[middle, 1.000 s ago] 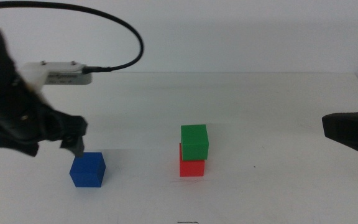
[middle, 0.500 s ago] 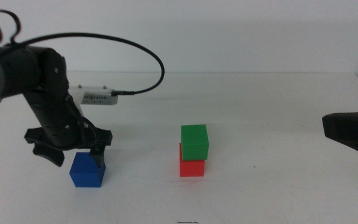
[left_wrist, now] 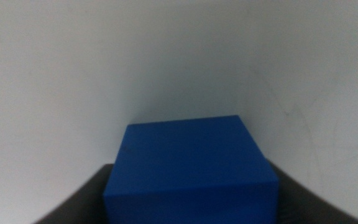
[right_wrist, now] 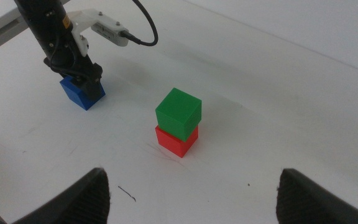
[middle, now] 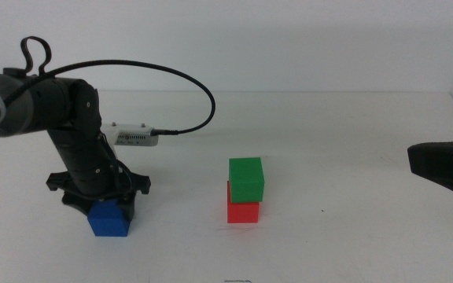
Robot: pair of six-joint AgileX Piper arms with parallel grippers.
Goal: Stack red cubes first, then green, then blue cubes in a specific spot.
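The blue cube (middle: 110, 222) sits on the white table at the left. My left gripper (middle: 101, 206) has come straight down over it, one jaw on each side, open around it. In the left wrist view the blue cube (left_wrist: 188, 155) fills the space between the jaws. The green cube (middle: 246, 178) sits on the red cube (middle: 243, 211) at the middle, slightly turned. My right gripper (middle: 443, 169) waits at the right edge, open and empty. The right wrist view shows the green cube (right_wrist: 178, 111), the red cube (right_wrist: 176, 140) and the blue cube (right_wrist: 79, 94).
A black cable (middle: 187, 75) loops from the left arm's white wrist camera (middle: 136, 135) above the table. The table's far edge (middle: 329, 92) runs across the back.
My left gripper has moved right and down from beside the blue cube to over it, its jaws now straddling the cube. The cubes and the right arm have not moved.
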